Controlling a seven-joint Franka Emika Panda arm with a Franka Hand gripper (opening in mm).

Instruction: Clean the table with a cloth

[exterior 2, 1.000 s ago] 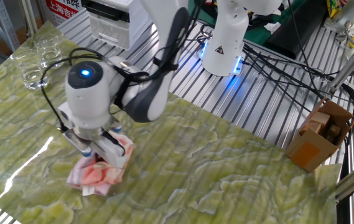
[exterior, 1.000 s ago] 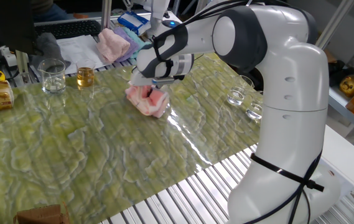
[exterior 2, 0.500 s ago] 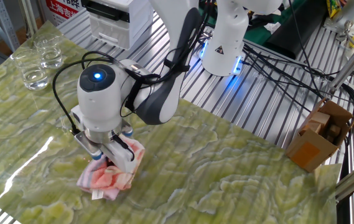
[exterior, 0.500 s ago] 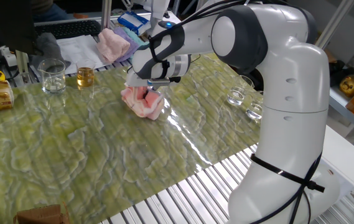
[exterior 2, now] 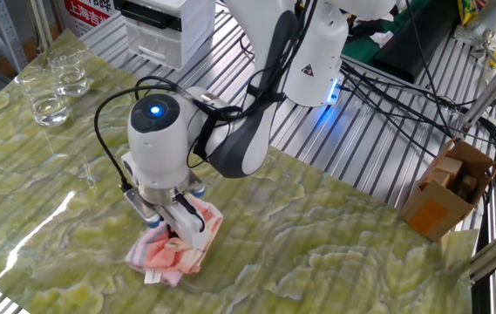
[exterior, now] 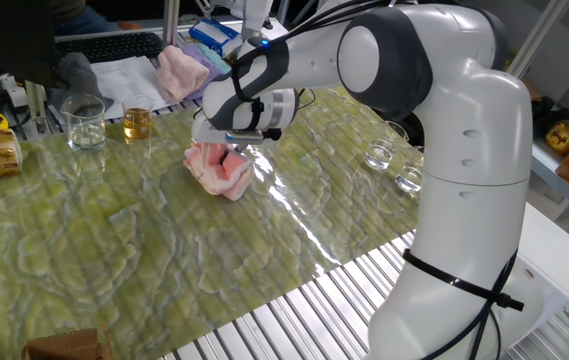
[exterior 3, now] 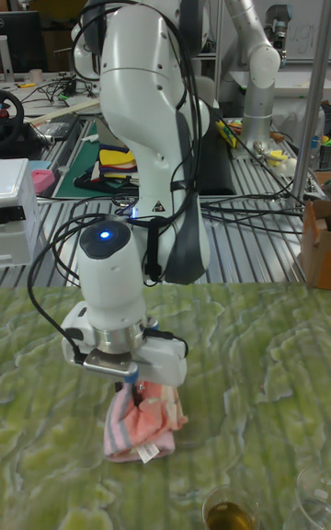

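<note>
The gripper (exterior 2: pixel 178 228) points straight down and presses into the cloth (exterior 2: pixel 178 249), with its fingers closed on a raised fold of the fabric; the cloth bunches up between them. The cloth lies directly beneath the gripper and sits bunched in a compact heap on the table (exterior 2: pixel 335 253), most of it towards the near edge in the other fixed view. In that view its long axis runs diagonally, from the fingers down towards the lower left corner. In the tall fixed view the cloth (exterior 3: pixel 140 424) shows below the gripper (exterior 3: pixel 138 389), with a small white label at its lower edge.

Any wiping stroke therefore drags the cloth along with the gripper; no reach or regrasp appears necessary.

In one fixed view, the cloth (exterior: pixel 219 168) sits near the far side of the table (exterior: pixel 114 250). A glass beaker (exterior: pixel 85 121) and a small glass of amber liquid (exterior: pixel 137 123) stand beyond it to the left, well apart. Two small empty glasses (exterior: pixel 392 165) stand to the right, near the robot base. A paler pink bunched cloth (exterior: pixel 182 72) lies off the table behind. The broad surface towards the near edge holds no obstacles.
</note>
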